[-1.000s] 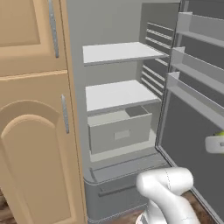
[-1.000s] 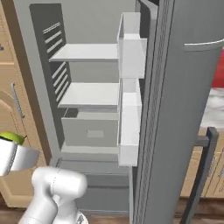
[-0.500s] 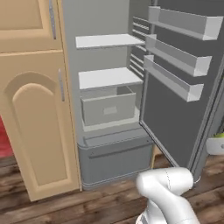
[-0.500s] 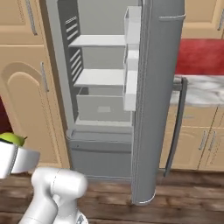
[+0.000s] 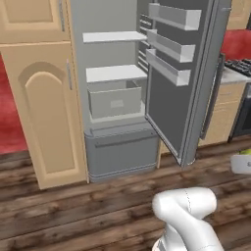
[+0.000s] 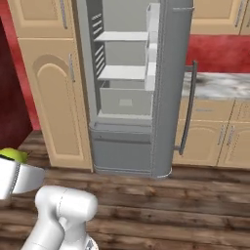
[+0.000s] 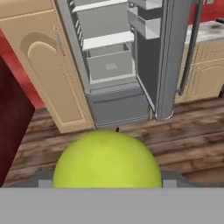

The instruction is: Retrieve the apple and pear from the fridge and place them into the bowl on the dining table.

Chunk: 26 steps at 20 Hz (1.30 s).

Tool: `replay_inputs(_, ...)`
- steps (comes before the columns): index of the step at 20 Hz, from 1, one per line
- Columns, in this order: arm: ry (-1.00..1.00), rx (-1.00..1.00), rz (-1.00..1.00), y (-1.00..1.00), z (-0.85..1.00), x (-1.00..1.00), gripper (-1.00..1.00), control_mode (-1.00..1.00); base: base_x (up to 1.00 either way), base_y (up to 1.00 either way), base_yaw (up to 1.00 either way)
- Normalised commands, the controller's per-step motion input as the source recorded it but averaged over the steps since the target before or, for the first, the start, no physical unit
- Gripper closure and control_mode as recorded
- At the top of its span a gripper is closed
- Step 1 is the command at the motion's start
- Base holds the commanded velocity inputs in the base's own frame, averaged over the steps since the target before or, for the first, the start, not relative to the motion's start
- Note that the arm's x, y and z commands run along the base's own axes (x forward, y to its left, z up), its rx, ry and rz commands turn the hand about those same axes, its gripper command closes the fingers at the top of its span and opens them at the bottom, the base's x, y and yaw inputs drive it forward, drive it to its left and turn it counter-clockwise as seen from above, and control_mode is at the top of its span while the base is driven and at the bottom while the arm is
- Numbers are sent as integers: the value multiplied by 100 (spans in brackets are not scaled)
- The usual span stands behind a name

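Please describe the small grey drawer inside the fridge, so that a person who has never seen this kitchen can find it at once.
Find the tall grey fridge, standing open beside the tan wooden cabinet. Inside it, look directly under the lower of the two white shelves. The drawer is a grey box with a pale label on its front, unlike the flat shelves above.

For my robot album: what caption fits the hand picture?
Green fruit in the pincer, facing the open fridge.

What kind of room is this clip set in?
A home kitchen, rendered: an open grey fridge with bare white shelves, tan arched-panel cabinets, and a marble counter against a red wall, over wood plank flooring.
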Motion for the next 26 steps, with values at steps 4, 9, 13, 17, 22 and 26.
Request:
replay_inputs(4, 0, 0, 0, 0, 0, 0, 100, 100, -100, 0, 9)
replay_inputs(9, 0, 0, 0, 0, 0, 0, 100, 100, -100, -3, 6)
replay_inputs(13, 0, 0, 0, 0, 0, 0, 100, 100, -100, -22, 1)
replay_inputs(17, 0, 0, 0, 0, 0, 0, 100, 100, -100, -36, 0)
replay_inputs(22, 0, 0, 0, 0, 0, 0, 100, 100, -100, -44, 0)
replay_inputs(26, 0, 0, 0, 0, 0, 0, 100, 100, -100, -43, 0)
